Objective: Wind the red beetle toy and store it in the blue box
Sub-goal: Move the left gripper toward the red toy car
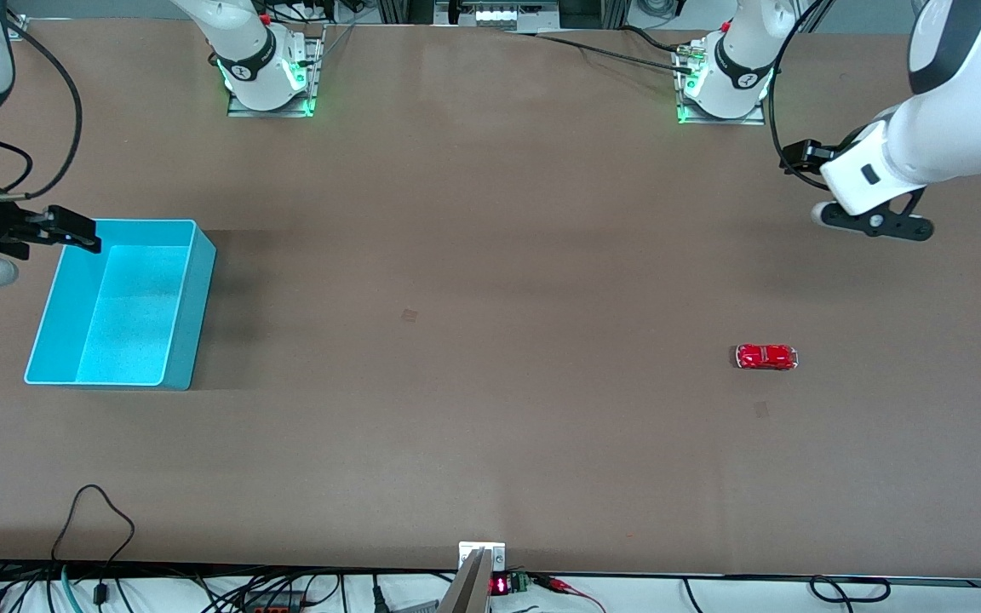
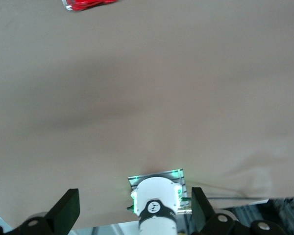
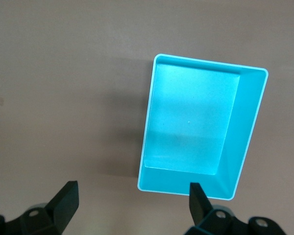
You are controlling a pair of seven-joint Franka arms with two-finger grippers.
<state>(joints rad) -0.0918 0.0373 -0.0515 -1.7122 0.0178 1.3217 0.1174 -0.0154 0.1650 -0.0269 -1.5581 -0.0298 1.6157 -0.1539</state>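
On table, unlabelled red beetle toy, blue box well apart.

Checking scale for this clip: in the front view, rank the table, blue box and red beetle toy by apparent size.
1. Table, fills most of the view.
2. Blue box, toward the right arm's end.
3. Red beetle toy, tiny, toward the left arm's end.
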